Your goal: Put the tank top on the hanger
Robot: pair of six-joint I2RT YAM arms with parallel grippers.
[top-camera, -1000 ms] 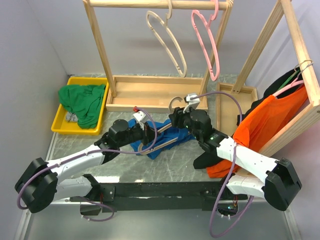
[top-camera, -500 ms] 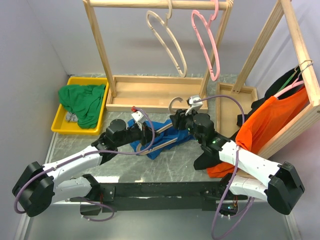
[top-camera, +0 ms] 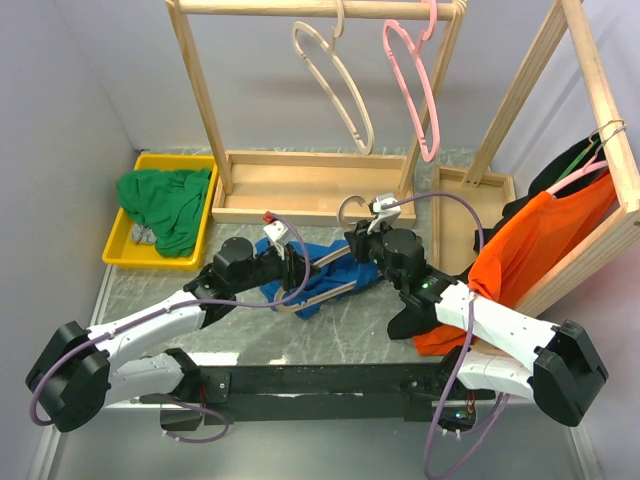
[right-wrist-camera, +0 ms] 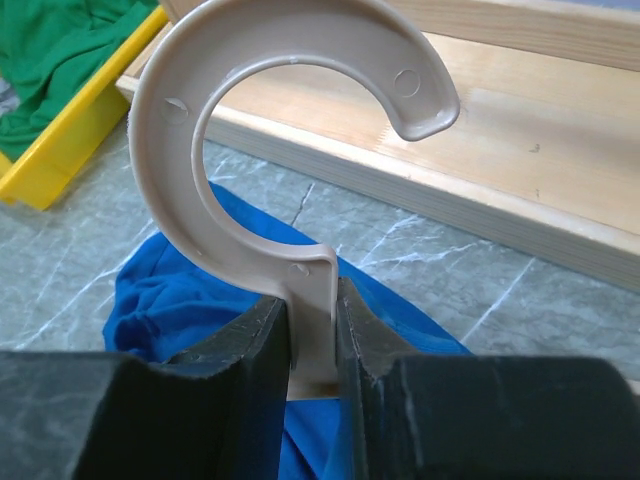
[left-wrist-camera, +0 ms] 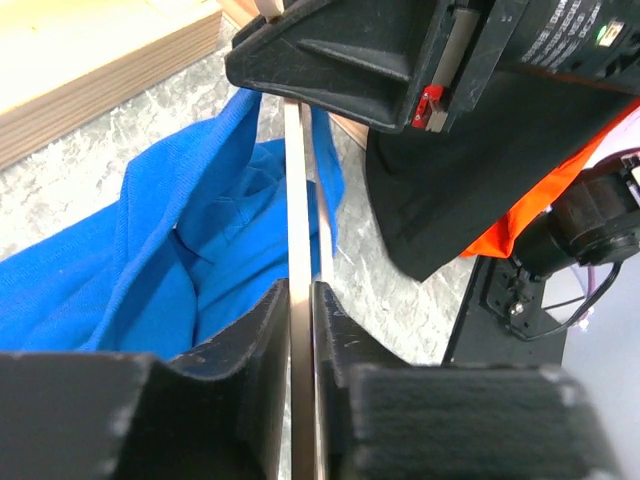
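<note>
The left claw (left-wrist-camera: 301, 300) pinches the hanger (left-wrist-camera: 296, 180) bar; the right claw (right-wrist-camera: 311, 310) clamps its neck above the tank top (right-wrist-camera: 170, 300); left-wrist view's print (left-wrist-camera: 566, 35) unreadable.

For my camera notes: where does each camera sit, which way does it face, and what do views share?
Top external: above and behind the arms, looking down on the table; left arm and right arm show.
Left wrist: on the left arm, looking along the left fingers, shut on the hanger over the tank top.
Right wrist: on the right arm, looking past the right fingers, gripping the hanger's neck, toward the rack base.
Shared: hanger and tank top.
</note>
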